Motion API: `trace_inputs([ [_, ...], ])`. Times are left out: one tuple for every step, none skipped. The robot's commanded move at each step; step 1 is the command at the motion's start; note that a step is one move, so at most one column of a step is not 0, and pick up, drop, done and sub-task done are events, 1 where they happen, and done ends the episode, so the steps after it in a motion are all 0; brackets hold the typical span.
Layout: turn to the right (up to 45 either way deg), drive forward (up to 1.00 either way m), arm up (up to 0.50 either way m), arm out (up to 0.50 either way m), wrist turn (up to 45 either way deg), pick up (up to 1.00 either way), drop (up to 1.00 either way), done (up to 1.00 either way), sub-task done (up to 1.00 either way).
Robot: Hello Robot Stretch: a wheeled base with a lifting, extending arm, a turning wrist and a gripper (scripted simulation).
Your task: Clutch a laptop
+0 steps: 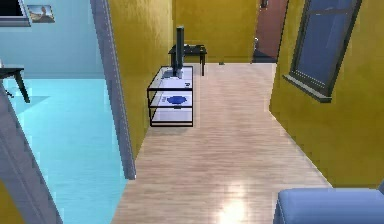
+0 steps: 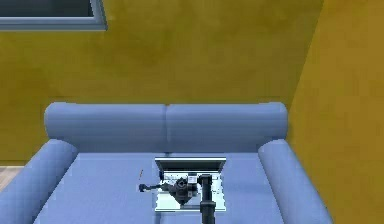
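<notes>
Where the forward view meets its nine o'clock edge, a dark table stands on pale blue floor. Toward the middle a glass-sided stand carries a blue thing, and at three o'clock a window sits in the yellow wall.

On the arm side view, the blue sofa bears the laptop on its seat at six o'clock. The gripper shows at the laptop's nine o'clock side, with the arm just beside it. I cannot tell how its fingers stand or whether it holds anything.

Mustard walls back a blue sofa (two cushions wide), while pale wood floor runs past a window.
</notes>
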Motion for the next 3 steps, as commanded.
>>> trace_inputs([
  [0.0,0.0,0.0,0.0,36.0,0.0,0.0,0.0,0.0],
  [0.0,0.0,-0.3,0.0,0.0,0.0,0.0,0.0,0.0],
  [0.0,0.0,0.0,0.0,0.0,1.0,0.0,0.0,0.0],
])
